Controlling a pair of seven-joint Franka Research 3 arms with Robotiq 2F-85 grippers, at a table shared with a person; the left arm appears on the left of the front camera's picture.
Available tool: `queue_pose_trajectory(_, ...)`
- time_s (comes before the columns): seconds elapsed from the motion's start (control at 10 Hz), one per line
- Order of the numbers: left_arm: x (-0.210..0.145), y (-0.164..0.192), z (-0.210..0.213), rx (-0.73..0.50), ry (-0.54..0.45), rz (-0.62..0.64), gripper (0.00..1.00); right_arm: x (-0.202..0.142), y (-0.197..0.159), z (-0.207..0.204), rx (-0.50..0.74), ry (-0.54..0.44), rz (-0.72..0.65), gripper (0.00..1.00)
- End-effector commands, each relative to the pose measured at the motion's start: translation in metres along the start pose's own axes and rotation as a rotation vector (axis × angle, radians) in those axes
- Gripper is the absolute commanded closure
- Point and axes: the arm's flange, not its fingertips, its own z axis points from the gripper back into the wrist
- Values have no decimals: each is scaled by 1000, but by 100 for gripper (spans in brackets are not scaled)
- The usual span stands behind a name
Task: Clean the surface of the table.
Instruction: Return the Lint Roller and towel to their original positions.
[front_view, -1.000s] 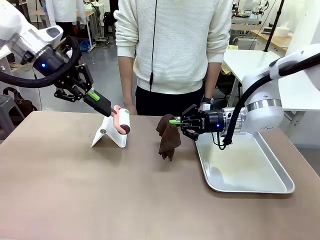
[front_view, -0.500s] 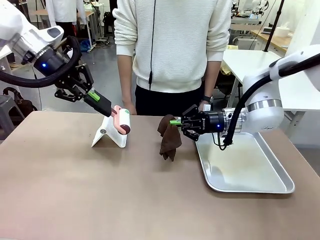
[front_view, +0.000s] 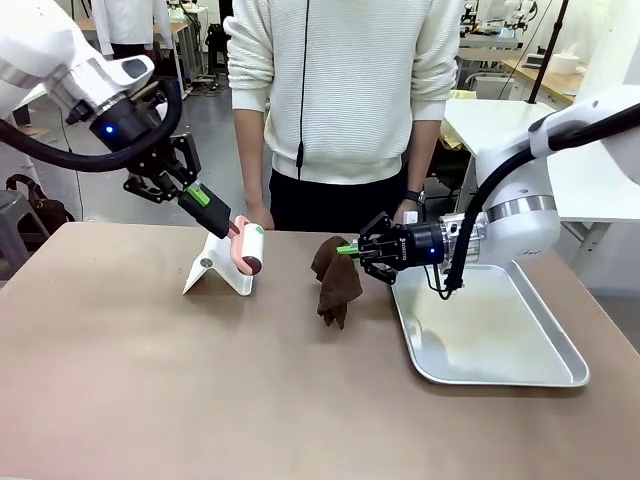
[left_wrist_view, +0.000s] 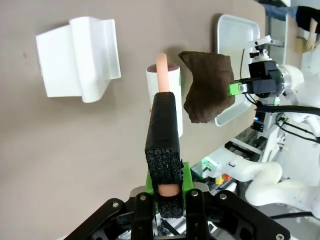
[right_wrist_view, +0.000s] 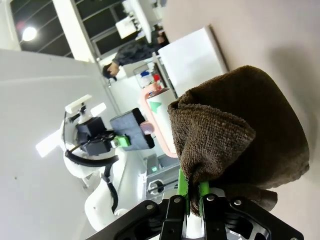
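The brownish table (front_view: 200, 380) carries a white stand (front_view: 215, 268) at its far middle-left. My left gripper (front_view: 205, 197) is shut on the pink handle of a lint roller (front_view: 248, 247), whose white roll hangs at the stand's upper right edge. In the left wrist view my left gripper (left_wrist_view: 167, 186) clamps the handle, and the lint roller (left_wrist_view: 165, 107) points away beside the stand (left_wrist_view: 80, 62). My right gripper (front_view: 350, 247) is shut on a brown cloth (front_view: 335, 280) that hangs down to the table. The right wrist view shows the cloth (right_wrist_view: 240, 130) bunched above my right gripper (right_wrist_view: 192, 192).
A shiny metal tray (front_view: 490, 330) lies on the right of the table, under my right arm. A person in a white sweater (front_view: 345, 90) stands at the far edge, a hand (front_view: 262, 217) near the stand.
My left arm has shifted right and tipped the roller handle steeper. My right gripper has stayed nearly still with the cloth.
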Motion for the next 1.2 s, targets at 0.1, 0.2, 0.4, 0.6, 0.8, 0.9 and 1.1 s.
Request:
queue_pose_trajectory(0.1,20,-16,-2,97,11,15,78,5,10,-6,-204,-76,-29,91)
queue_pose_trajectory(0.2,24,-19,-4,112,4,22,78,5,14,-9,-277,-82,-11,91)
queue_pose_trajectory(0.4,32,-22,-11,142,16,34,78,7,21,-18,-427,-186,57,91)
queue_pose_trajectory(0.6,42,-23,-20,157,22,70,78,9,23,-30,-505,-182,114,91)
queue_pose_trajectory(0.8,54,-21,-30,201,20,97,78,15,21,-39,-526,-174,108,91)
queue_pose_trajectory(0.9,58,-20,-31,222,23,99,78,17,21,-40,-523,-170,104,91)
queue_pose_trajectory(1.1,65,-17,-37,219,35,109,78,20,19,-43,-507,-156,96,91)
